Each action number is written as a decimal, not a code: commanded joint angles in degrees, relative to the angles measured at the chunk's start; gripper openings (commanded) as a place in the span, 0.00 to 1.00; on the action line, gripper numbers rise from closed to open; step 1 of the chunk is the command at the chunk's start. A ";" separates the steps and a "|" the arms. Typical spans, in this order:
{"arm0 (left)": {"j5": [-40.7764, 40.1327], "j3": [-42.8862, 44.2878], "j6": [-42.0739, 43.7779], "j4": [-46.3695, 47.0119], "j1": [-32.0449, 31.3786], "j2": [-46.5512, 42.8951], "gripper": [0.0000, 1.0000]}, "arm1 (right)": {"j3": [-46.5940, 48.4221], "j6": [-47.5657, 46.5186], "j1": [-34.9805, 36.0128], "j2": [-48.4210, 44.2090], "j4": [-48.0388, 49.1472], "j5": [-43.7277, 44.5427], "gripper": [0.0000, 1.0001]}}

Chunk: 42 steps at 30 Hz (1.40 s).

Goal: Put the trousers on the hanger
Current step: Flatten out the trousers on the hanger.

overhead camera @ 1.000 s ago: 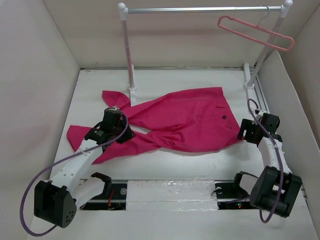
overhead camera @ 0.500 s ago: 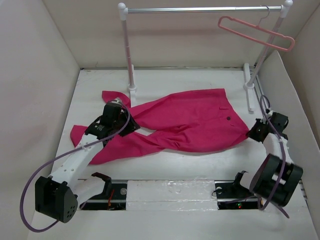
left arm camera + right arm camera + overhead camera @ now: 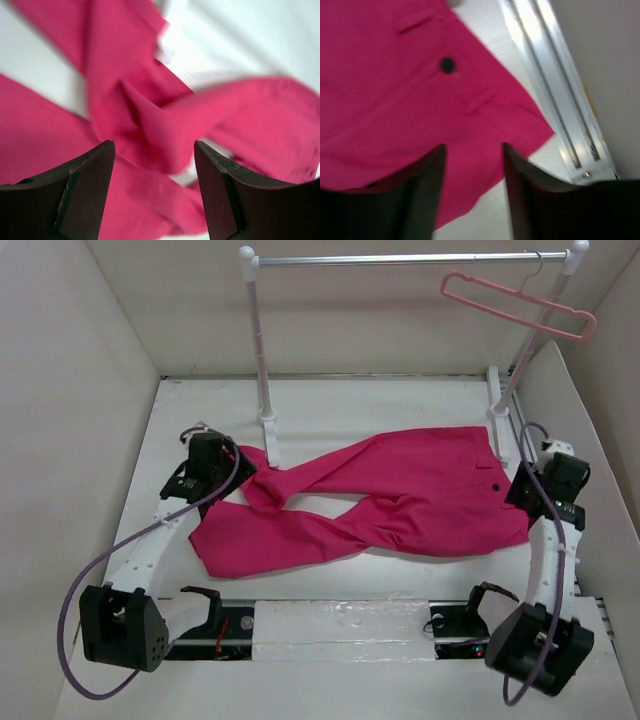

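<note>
From above, the trousers (image 3: pixel 400 502) lie across the middle of the table (image 3: pixel 350 400), waist at right and legs crossing leftward. The hanger (image 3: pixel 520 302) hangs on the rail (image 3: pixel 400 258) at upper right. The left gripper (image 3: pixel 200 462) is near a leg end, the right gripper (image 3: pixel 548 480) at the waist. Left wrist: jaws apart, holding nothing, bunched cloth beyond. Right wrist: jaws apart and empty above the waist, button (image 3: pixel 448 65) at upper centre.

Magenta trousers (image 3: pixel 420 502) on white table (image 3: pixel 350 402)
</note>
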 commanded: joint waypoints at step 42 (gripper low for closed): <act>-19.02 35.78 24.29 -5.70 -2.82 49.81 0.40 | -3.12 0.76 68.01 0.59 11.31 -6.46 0.63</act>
